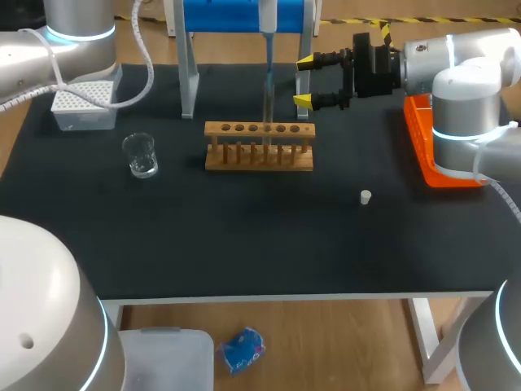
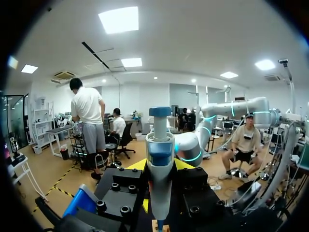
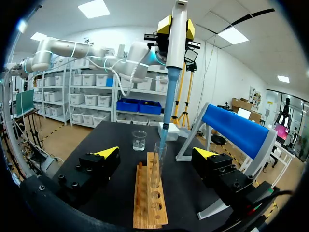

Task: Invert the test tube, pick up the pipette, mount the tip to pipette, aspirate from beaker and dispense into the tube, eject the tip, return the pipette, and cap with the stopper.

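While the left gripper [image 3: 177, 26] clamps the pipette [image 3: 175, 53] over the rack's [image 3: 145, 208] tube [image 3: 157, 164], the right gripper [image 1: 304, 81] is wide apart; beaker [image 1: 141, 155] left on the table [image 1: 244, 236]

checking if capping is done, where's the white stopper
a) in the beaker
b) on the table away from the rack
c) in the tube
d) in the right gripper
b: the stopper lies on the table, off to the side of the rack, touching nothing else; the right gripper is open and empty.
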`<action>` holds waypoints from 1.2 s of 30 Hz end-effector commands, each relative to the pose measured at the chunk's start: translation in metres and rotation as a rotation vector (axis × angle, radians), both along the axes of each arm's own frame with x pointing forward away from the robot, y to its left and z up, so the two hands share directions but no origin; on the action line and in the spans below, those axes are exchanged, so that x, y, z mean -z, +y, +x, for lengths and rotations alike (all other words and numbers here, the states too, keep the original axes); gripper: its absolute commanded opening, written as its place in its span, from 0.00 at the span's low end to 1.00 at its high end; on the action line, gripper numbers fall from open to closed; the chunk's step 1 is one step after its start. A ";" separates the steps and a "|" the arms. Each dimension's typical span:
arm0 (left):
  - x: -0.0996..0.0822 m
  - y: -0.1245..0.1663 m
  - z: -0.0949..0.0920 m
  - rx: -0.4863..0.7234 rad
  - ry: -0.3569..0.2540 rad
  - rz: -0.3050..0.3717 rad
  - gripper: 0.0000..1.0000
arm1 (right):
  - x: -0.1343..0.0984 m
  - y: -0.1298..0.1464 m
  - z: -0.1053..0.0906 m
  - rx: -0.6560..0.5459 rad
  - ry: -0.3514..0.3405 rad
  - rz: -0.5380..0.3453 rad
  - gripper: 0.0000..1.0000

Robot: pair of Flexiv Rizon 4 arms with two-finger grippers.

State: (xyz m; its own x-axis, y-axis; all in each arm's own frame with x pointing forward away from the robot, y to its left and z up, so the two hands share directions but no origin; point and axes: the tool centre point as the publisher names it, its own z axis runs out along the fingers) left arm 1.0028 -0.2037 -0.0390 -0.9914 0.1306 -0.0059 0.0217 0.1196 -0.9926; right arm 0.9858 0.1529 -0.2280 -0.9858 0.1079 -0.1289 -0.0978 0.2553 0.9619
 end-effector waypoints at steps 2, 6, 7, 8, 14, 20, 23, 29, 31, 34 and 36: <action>0.003 0.001 -0.001 -0.003 0.001 -0.003 0.00 | 0.000 0.000 0.000 0.000 -0.001 0.000 1.00; 0.005 0.000 -0.001 -0.004 0.002 -0.005 0.00 | 0.000 0.000 0.000 0.000 -0.001 0.000 1.00; 0.007 0.000 -0.001 -0.004 0.004 -0.005 0.00 | 0.000 0.000 0.000 0.000 -0.001 0.000 1.00; 0.008 0.000 -0.001 -0.005 0.005 -0.005 0.00 | 0.000 0.000 0.000 0.000 -0.001 0.000 1.00; 0.014 -0.001 -0.001 -0.010 0.013 -0.009 0.00 | 0.000 0.000 0.000 0.000 -0.001 0.000 1.00; 0.018 -0.001 -0.001 -0.013 0.011 -0.008 0.00 | 0.000 0.000 0.000 0.000 -0.001 0.000 1.00; 0.022 -0.002 0.000 -0.012 0.011 -0.007 0.00 | 0.000 0.000 0.000 0.000 -0.001 0.000 1.00; 0.026 -0.001 0.000 -0.016 0.018 -0.005 0.00 | 0.000 0.000 0.000 0.000 -0.001 0.000 1.00; 0.027 -0.001 0.000 -0.018 0.018 -0.006 0.00 | 0.000 0.000 0.000 0.000 -0.001 0.000 1.00; 0.029 -0.001 0.001 -0.022 0.016 -0.008 0.00 | 0.000 0.000 0.000 0.000 -0.001 0.000 1.00; 0.030 0.000 0.001 -0.024 0.015 -0.008 0.00 | 0.000 0.000 0.000 0.000 -0.001 0.000 1.00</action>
